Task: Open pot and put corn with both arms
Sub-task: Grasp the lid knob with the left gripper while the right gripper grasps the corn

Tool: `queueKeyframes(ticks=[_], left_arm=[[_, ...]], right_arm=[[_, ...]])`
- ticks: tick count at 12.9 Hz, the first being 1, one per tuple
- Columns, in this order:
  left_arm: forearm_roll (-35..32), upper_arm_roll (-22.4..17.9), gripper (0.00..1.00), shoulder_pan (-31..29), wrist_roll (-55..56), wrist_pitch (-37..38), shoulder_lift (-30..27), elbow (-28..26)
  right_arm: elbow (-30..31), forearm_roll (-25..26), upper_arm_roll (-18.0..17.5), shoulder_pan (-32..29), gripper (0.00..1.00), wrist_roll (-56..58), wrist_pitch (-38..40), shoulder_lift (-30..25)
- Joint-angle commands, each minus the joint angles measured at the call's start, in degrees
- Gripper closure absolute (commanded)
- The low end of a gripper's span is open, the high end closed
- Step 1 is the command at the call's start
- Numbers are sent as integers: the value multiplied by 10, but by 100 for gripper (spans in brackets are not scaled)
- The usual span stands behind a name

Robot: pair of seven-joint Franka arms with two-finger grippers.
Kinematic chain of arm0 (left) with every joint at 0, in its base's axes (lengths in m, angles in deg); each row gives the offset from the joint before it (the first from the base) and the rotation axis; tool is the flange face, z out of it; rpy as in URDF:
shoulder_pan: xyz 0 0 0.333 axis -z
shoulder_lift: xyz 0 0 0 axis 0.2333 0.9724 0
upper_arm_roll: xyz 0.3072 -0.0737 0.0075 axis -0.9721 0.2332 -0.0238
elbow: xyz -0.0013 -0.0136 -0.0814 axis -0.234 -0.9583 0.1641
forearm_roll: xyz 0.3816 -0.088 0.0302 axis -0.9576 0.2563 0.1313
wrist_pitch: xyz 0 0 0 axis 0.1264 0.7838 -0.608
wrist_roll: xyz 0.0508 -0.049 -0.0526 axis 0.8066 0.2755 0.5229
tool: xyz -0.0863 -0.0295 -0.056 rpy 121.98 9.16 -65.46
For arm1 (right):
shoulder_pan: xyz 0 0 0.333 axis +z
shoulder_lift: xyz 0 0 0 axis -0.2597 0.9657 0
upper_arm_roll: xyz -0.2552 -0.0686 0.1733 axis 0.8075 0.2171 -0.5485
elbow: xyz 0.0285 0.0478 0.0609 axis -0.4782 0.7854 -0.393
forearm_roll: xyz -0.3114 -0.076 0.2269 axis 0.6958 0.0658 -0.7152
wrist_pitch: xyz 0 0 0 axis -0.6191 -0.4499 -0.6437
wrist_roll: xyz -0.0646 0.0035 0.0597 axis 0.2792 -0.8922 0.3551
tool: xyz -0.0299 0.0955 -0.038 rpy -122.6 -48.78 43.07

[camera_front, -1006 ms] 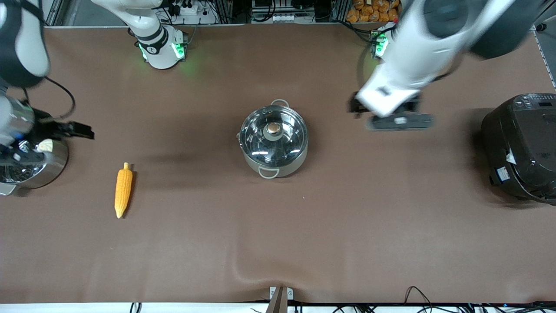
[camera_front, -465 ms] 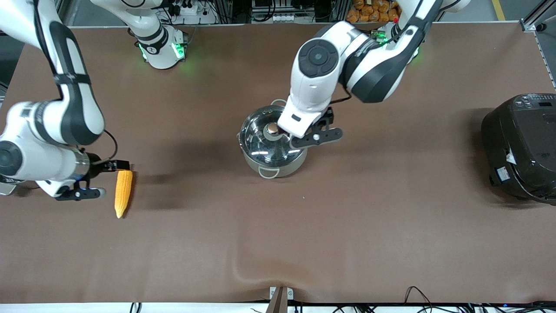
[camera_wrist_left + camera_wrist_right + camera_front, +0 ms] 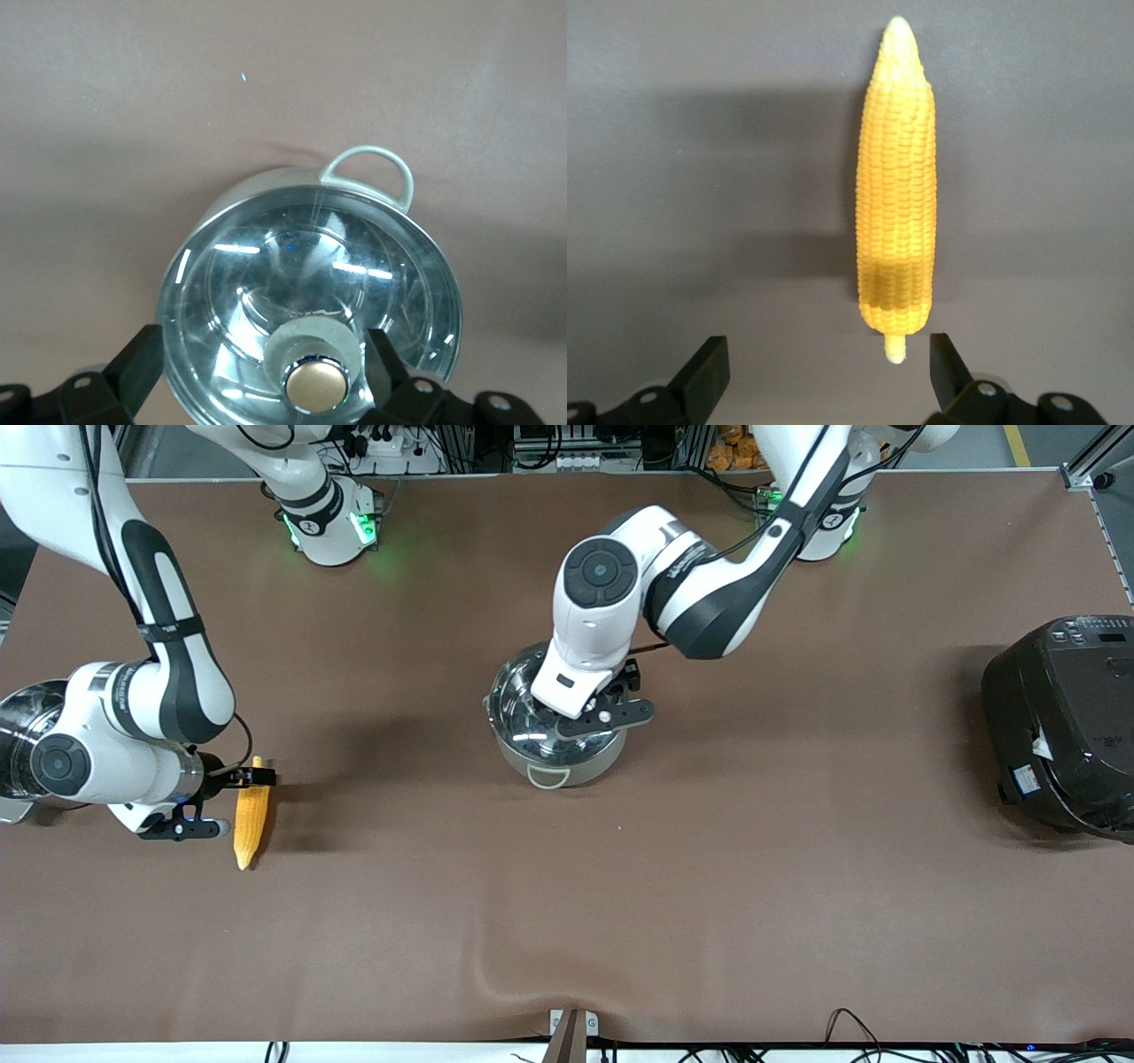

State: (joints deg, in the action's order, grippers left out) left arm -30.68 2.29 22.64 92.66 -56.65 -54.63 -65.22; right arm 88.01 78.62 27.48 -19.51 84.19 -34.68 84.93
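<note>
The steel pot (image 3: 560, 746) stands mid-table with its glass lid (image 3: 301, 283) on. The brass-coloured knob (image 3: 314, 386) shows in the left wrist view. My left gripper (image 3: 261, 367) is open and well above the lid, with the knob below its fingers. In the front view the left hand (image 3: 580, 682) hides the knob. The corn (image 3: 251, 822) lies flat toward the right arm's end of the table. My right gripper (image 3: 828, 372) is open at the corn's (image 3: 897, 195) stub end, still above it, with the stub not yet between its fingers.
A large black cooker (image 3: 1063, 726) stands at the left arm's end of the table. Another steel pot (image 3: 16, 731) sits at the right arm's end, mostly hidden by the right arm. The brown table cover has a fold (image 3: 496, 965) near the front edge.
The left arm swung in from the cooker's side and came down over the pot lid. The right arm moved from the other steel pot to the corn's stub end.
</note>
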Motion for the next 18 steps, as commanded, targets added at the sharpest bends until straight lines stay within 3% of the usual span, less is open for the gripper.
queueKeyframes(ticks=[1,8,10,18], left_arm=[[-2,-8,0,20,30,-17,25,19],[-4,-27,2,55,52,-23,43,14],[-5,-27,19,61,52,-23,44,9],[-6,-27,21,69,58,-17,45,2]], right_arm=[[-1,-2,-6,-17,0,7,-25,21],[-10,10,-6,-6,0,12,-65,59],[-13,26,-6,-6,0,12,-65,61],[-30,40,-6,-13,0,66,-71,91]])
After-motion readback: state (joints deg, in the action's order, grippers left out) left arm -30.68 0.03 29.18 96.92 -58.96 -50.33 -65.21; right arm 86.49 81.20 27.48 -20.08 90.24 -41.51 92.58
